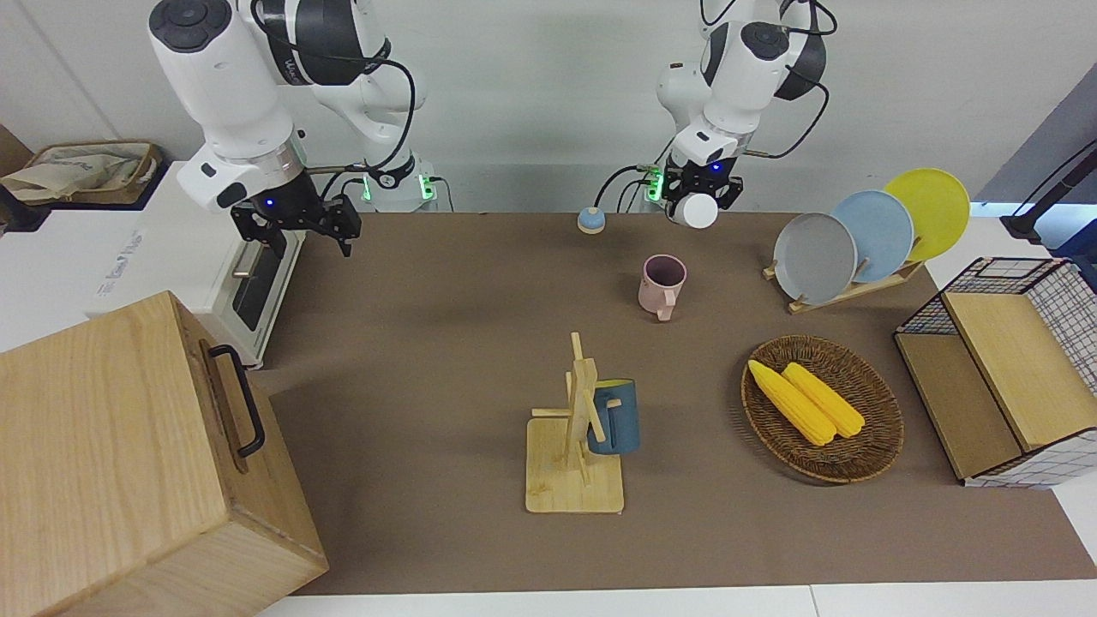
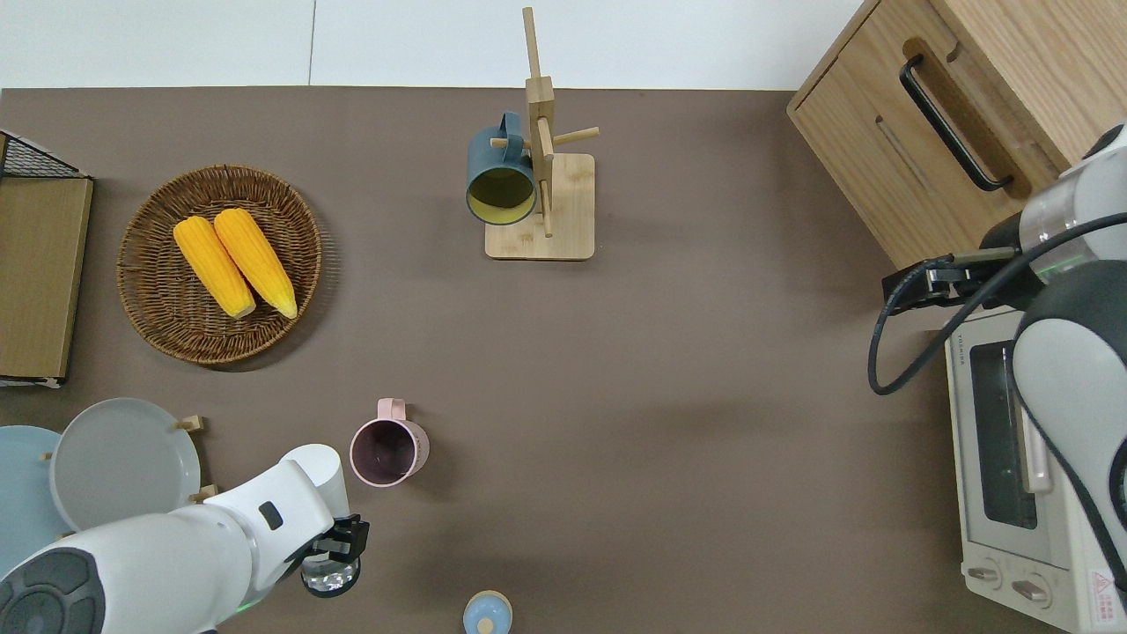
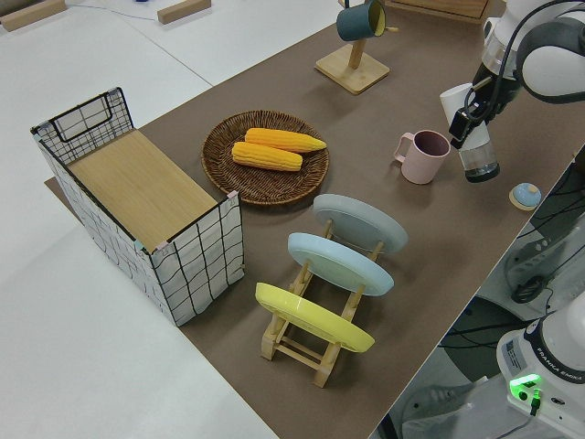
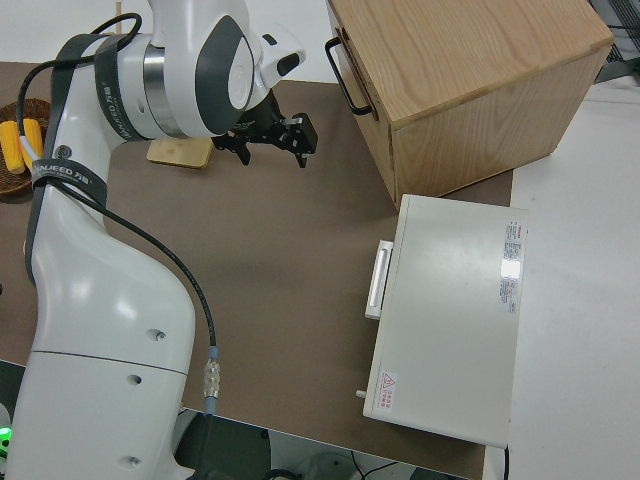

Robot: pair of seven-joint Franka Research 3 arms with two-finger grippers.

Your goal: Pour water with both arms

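- Fingers of the left gripper [image 2: 339, 548] are mostly hiding under the white arm in the overhead view, so their tips are hard to see.
- A white and clear container is sitting clamped in that gripper, up in the air, over the table edge nearest the robots and near the pink mug [image 2: 387, 450].
- I cannot tell whether the container is holding any water.
- The left arm is bending down from its base with the wrist pointing down at the table.
- The right gripper [image 1: 302, 224] is hanging spread open with nothing in it, up in the air beside the white oven [image 4: 455, 315].
- The pink mug is standing upright and looking empty inside.
- A blue mug [image 1: 614, 416] is hanging on the wooden mug stand [image 1: 576, 463], farther from the robots than the pink mug.
- Two yellow corn cobs [image 2: 233, 261] are lying side by side in the woven basket [image 2: 158, 330].
- A small blue lid [image 2: 487, 612] is lying on the table, close to the robots.
- Three plates are leaning in a wooden plate rack [image 3: 306, 343], partly cut off in the overhead view.
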